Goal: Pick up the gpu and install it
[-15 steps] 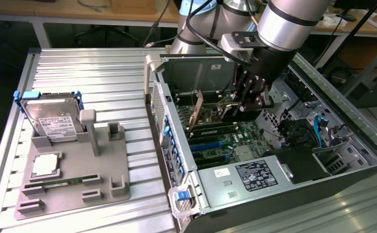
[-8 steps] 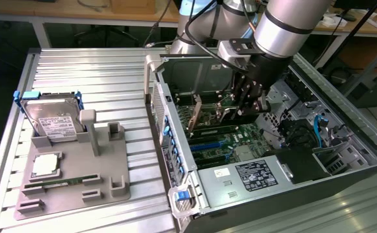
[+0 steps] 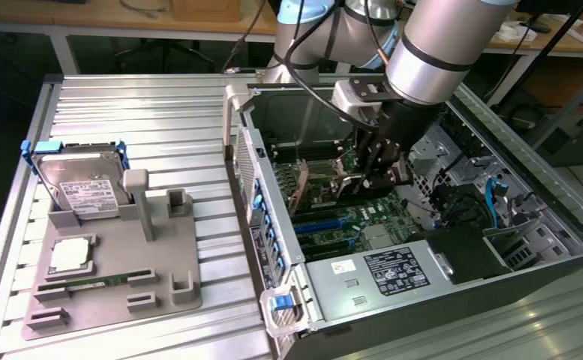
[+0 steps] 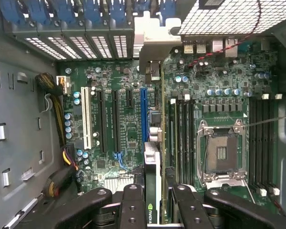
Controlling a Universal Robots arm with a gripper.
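- The gpu is already off the surface: the pincer is opening around it, edge-on, with a finger on either side of the thin card.
- In the exterior view the pincer is reaching down into the open computer case, with the card above the motherboard.
- In the wrist view the card's silver bracket sits at the row of rear slot openings, and the card lines up along the blue expansion slot; whether it is seated I cannot tell.
- By my reading, the pick is done and the install is under way, not visibly finished.
- On the exterior view's left, a grey holder stands on the ribbed metal surface, carrying a hard drive with blue rails.
- Wooden benches stand at the far side of the room.
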